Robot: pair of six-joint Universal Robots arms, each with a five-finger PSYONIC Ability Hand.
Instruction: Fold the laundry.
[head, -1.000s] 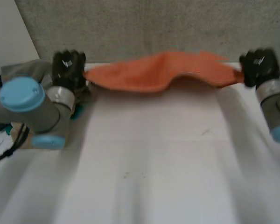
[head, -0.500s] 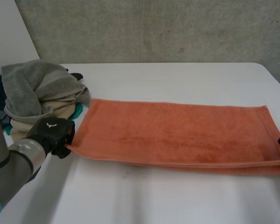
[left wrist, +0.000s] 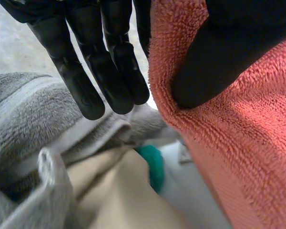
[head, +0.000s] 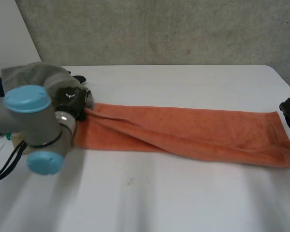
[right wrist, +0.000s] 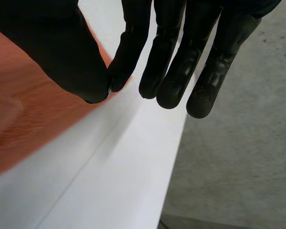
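Beneath its thumb, left hand (left wrist: 105,62) pinches orange towel (left wrist: 238,157).

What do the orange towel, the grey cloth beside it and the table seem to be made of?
The towel looks like matte terry cloth, probably cotton: the left wrist view shows fuzzy loops. The grey cloth has a softer plush pile with a flat woven band, likely another towel. The table looks hard, smooth, matte white, perhaps laminate.

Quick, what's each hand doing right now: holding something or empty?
The left hand is closed, pinching one end of the orange towel between its thumb and a finger.
The right hand is closed but empty, near a corner at the towel's other end.
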